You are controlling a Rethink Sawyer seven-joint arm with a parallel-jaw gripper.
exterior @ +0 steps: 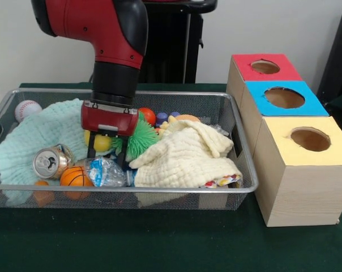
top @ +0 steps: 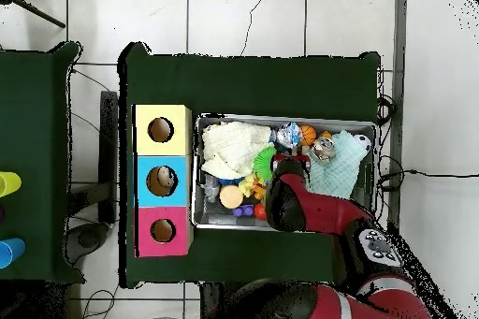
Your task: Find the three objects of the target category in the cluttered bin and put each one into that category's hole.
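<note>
The silver wire-mesh bin point(exterior: 239, 122) holds toys and cloths; it also shows in the overhead view point(top: 374, 128). One crushed clear bottle with a blue label point(exterior: 105, 171) lies at the bin's front wall, between an orange basketball point(exterior: 75, 176) and the cream cloth point(exterior: 188, 156); it shows in the overhead view too point(top: 286, 135). No other bottle is visible. My gripper point(exterior: 107, 154) hangs open just above and behind this bottle, with a yellow ball point(exterior: 102, 143) behind its fingers. In the overhead view the gripper's body hides its fingers.
A silver can point(exterior: 49, 162) lies left of the basketball on a mint cloth point(exterior: 41, 133). A green spiky ball point(exterior: 140, 139) touches the gripper's right side. A baseball point(exterior: 27, 109) sits far left. Red point(exterior: 264, 68), blue point(exterior: 284, 97) and yellow point(exterior: 310, 139) hole boxes stand right of the bin.
</note>
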